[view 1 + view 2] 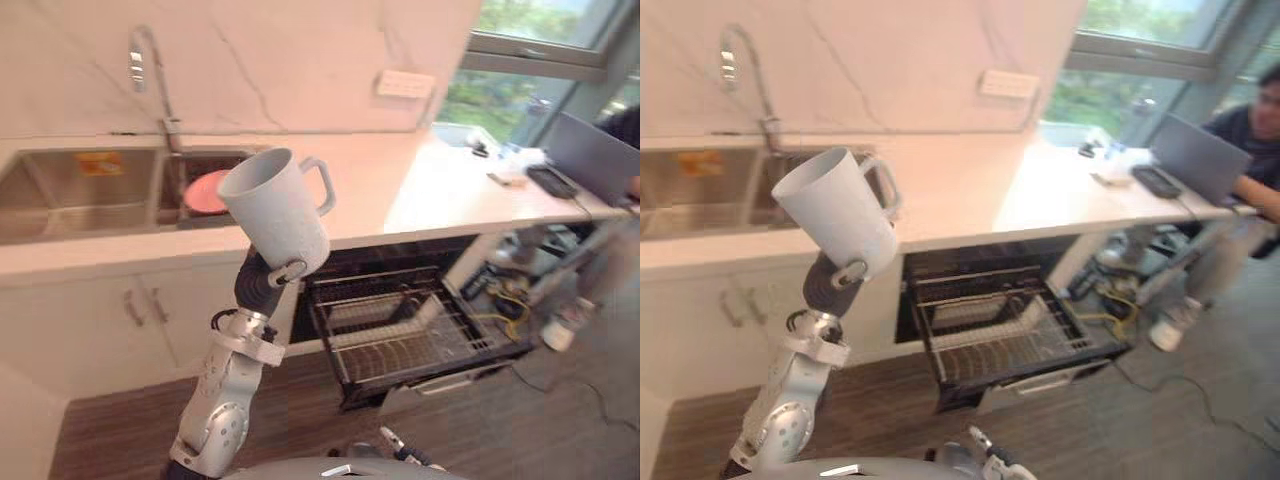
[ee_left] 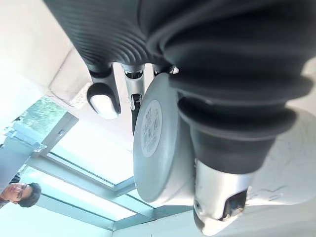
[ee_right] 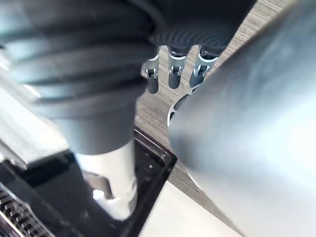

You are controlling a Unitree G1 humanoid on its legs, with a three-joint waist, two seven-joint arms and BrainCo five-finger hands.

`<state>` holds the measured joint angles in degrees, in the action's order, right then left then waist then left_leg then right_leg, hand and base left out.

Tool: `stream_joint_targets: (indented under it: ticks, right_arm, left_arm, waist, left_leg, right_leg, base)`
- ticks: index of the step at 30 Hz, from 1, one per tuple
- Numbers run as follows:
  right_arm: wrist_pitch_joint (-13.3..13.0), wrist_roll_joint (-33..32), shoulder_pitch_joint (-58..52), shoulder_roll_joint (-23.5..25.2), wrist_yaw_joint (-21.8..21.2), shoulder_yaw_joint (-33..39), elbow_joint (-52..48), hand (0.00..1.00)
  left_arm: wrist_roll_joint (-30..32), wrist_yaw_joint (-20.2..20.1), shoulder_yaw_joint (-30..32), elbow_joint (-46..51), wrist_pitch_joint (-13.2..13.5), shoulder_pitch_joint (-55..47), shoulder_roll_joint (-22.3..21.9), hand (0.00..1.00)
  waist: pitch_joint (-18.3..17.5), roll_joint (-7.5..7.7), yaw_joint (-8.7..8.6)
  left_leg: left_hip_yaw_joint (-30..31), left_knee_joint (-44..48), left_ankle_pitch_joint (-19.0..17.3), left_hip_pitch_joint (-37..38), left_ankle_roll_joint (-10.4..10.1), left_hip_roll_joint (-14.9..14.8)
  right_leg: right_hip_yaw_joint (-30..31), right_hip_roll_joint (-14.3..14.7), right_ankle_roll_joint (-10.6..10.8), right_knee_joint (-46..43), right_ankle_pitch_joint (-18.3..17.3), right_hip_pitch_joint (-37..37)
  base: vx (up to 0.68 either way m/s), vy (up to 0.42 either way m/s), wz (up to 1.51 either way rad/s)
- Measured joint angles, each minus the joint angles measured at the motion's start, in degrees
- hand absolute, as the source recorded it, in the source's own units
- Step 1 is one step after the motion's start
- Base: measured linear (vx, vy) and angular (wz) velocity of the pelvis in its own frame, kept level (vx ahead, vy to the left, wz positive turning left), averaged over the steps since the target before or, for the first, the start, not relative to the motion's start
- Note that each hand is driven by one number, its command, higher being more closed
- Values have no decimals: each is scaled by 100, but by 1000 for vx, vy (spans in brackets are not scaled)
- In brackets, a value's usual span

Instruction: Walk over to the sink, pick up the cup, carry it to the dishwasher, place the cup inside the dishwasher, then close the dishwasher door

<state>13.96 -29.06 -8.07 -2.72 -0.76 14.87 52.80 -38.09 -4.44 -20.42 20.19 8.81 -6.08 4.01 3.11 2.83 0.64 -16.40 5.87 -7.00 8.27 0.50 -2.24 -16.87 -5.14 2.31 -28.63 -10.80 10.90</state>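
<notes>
My left hand (image 1: 266, 285) grips the pale cup (image 1: 272, 205) by its base, tilted, raised before the counter (image 1: 420, 180) beside the open dishwasher (image 1: 400, 335); my right hand (image 3: 170, 66) hangs low, fingers relaxed.

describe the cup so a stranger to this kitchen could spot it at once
Find the white counter with the sink. In front of it the left hand holds up a pale grey cup. Unlike the pink plate in the sink, it is tilted in mid-air.
</notes>
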Motion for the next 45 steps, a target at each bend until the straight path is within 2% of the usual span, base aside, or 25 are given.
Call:
stream_joint_targets:
  ticks: [1, 2, 3, 4, 5, 6, 7, 10, 11, 12, 13, 14, 16, 18, 20, 22, 27, 29, 31, 32, 34, 36, 40, 41, 45]
  right_arm:
    - [1, 9, -2, 0, 1, -1, 26, 0]
    - [12, 28, -24, 2, 7, 42, 150, 0]
    - [15, 10, 0, -38, -5, 156, 204, 0]
    - [13, 28, 34, -170, 4, 236, 220, 0]
    - [13, 29, 28, -287, 11, 246, 247, 0]
    - [15, 29, 29, -338, 21, 265, 293, 0]
    - [16, 29, 34, -355, 27, 265, 331, 0]
    - [161, 30, -23, -411, 99, 210, 421, 0]
    - [240, 28, -77, -459, 114, 201, 369, 0]
    - [318, 28, -209, -539, 161, 150, 241, 0]
    - [347, 26, -229, -553, 193, 118, 221, 0]
    - [419, 22, -208, -562, 270, 87, 240, 0]
    - [524, 5, -180, -590, 313, 72, 360, 0]
    - [620, -4, -97, -668, 368, -66, 488, 0]
    - [720, -3, 60, -706, 387, -1, 690, 0]
    - [742, 13, 97, -688, 397, 4, 758, 0]
    - [578, -25, 42, -629, 476, 95, 773, 0]
    - [464, -24, 29, -562, 483, 79, 774, 0]
    - [374, -11, 31, -522, 497, 90, 712, 0]
    - [346, 9, -47, -506, 504, 108, 685, 0]
    - [215, 0, -81, -453, 530, 112, 676, 0]
    - [91, -31, -89, -352, 741, 116, 689, 0]
    - [-186, -32, -89, -350, 1071, 104, 721, 0]
    - [-350, -27, -86, -343, 1251, 103, 716, 0]
    - [-853, 25, -111, -175, 2080, 100, 184, 0]
  left_arm:
    - [-1, 30, 66, -35, -25, 40, 0, 100]
    - [1, 59, 213, -74, -102, 93, 7, 100]
    - [2, 54, 256, -134, -108, 97, -44, 100]
    - [6, 73, 236, -197, -177, 72, -114, 100]
    - [12, 70, 155, -202, -187, 80, -136, 100]
    - [15, 72, 64, -204, -187, 86, -143, 100]
    - [17, 79, 15, -207, -187, 91, -140, 100]
    - [17, 174, -235, -218, -183, 69, -159, 100]
    - [19, 173, -315, -218, -181, 63, -210, 100]
    - [28, 167, -441, -219, -163, 7, -284, 100]
    - [63, 156, -469, -222, -154, -17, -268, 100]
    - [115, 136, -492, -241, -143, -24, -224, 100]
    - [114, 111, -480, -320, -90, -27, -179, 100]
    - [112, 110, -419, -344, -63, -40, -102, 100]
    - [114, 106, -342, -344, 16, 113, -34, 100]
    - [112, 115, -312, -344, 27, 155, 87, 100]
    - [109, 110, -502, -346, -66, 247, 239, 100]
    - [112, 112, -581, -345, -113, 258, 232, 100]
    - [117, 124, -629, -348, -167, 283, 224, 100]
    - [117, 133, -605, -342, -191, 335, 225, 100]
    - [121, 163, -531, -332, -200, 412, 226, 100]
    - [127, 200, -480, -325, -201, 423, 225, 100]
    - [183, 372, -348, -272, -194, 476, 216, 100]
    - [195, 415, -261, -272, -195, 495, 193, 100]
    - [229, 456, 71, -273, -194, 495, 130, 100]
  waist:
    - [1, 1, -31]
    - [22, 90, -100]
    - [33, 60, -121]
    - [94, -208, -136]
    - [115, -376, -164]
    - [125, -446, -170]
    - [124, -487, -156]
    - [202, -407, -71]
    - [212, -488, -62]
    - [179, -626, -62]
    - [175, -638, -70]
    - [176, -613, -72]
    - [165, -583, -46]
    - [79, -572, -1]
    - [35, -646, -107]
    - [68, -557, -122]
    - [77, -556, -201]
    - [108, -473, -175]
    - [129, -435, -159]
    - [110, -464, -121]
    - [113, -362, -67]
    - [58, -270, -63]
    - [-8, -313, -48]
    - [-19, -336, -41]
    - [-22, -343, -35]
  left_leg:
    - [-57, 9, -33, 51, -40, 2]
    - [-89, 88, -206, 156, -146, 127]
    - [-72, 159, -323, 200, -158, 92]
    - [-71, 296, -483, 238, -242, -82]
    - [-78, 385, -600, 276, -284, -204]
    - [-79, 501, -638, 273, -320, -268]
    - [-79, 650, -648, 261, -333, -295]
    - [-53, 2741, -594, -502, -569, -634]
    - [-33, 3522, -448, -813, -737, -846]
    - [2, 4367, -307, -1217, -779, -1149]
    - [-17, 4408, -357, -1255, -691, -1199]
    - [-77, 4168, -476, -1274, -532, -1241]
    - [-75, 3020, -455, -1128, -428, -1123]
    - [-54, 1747, -400, -745, -446, -812]
    - [241, 550, -392, -354, -436, -519]
    - [163, 150, -238, -148, -390, -368]
    - [29, -104, -259, 156, -321, -177]
    - [-134, -67, -311, 125, -253, -157]
    - [-332, -33, -322, 104, -248, -195]
    - [-473, -11, -331, 121, -259, -238]
    - [-643, 27, -381, 173, -295, -247]
    - [-804, 160, -496, 183, -348, -299]
    - [-935, 250, -592, 116, -378, -329]
    - [-952, 317, -629, 69, -371, -340]
    - [-955, 324, -671, 60, -359, -343]
  right_leg:
    - [-31, 38, -100, 460, 209, -81]
    - [23, 41, -400, 1310, 1143, -331]
    - [36, 106, -416, 1434, 1015, -477]
    - [72, 298, -414, 1671, 1068, -656]
    - [96, 452, -434, 1864, 1083, -776]
    - [146, 525, -443, 1970, 1064, -833]
    - [195, 548, -434, 2018, 1012, -891]
    - [345, 576, -483, 2181, 888, -1152]
    - [362, 639, -489, 2214, 869, -1252]
    - [386, 733, -509, 2230, 810, -1361]
    - [413, 739, -507, 2242, 796, -1407]
    - [497, 720, -491, 2304, 797, -1470]
    - [672, 654, -390, 2378, 857, -1451]
    - [984, 585, -221, 2438, 974, -1265]
    - [1119, 608, -146, 2781, 1326, -1153]
    - [1286, 562, -82, 2970, 1469, -1197]
    - [1592, 474, 28, 3122, 1589, -1314]
    - [1701, 438, 45, 3134, 1647, -1164]
    - [1194, 305, -105, 3107, 1398, -1075]
    - [566, 153, -202, 2988, 1316, -1032]
    - [-54, -61, -244, 2705, 1347, -930]
    - [-246, -110, -174, 2615, 1498, -889]
    - [-91, 28, 2, 3218, 1941, -1050]
    - [-55, 53, 39, 3331, 2061, -1082]
    - [23, 57, 52, 3331, 2071, -1096]
  base:
    - [198, -73, -45]
    - [271, -102, -31]
    - [316, -135, -40]
    - [258, -140, -34]
    - [247, -112, -31]
    - [191, -88, -18]
    - [133, -98, -26]
    - [108, -89, -27]
    - [103, 4, -18]
    - [113, 39, -21]
    - [118, 74, -28]
    - [111, 91, -32]
    - [57, 91, -49]
    - [61, 109, -57]
    - [115, 147, -36]
    - [39, 118, -39]
    - [-13, 81, -31]
    - [-100, 19, -47]
    - [-64, 20, -49]
    - [-15, 25, -60]
    - [0, -11, -57]
    - [32, -52, -39]
    - [54, -17, -28]
    - [48, 9, -16]
    - [7, 18, -7]
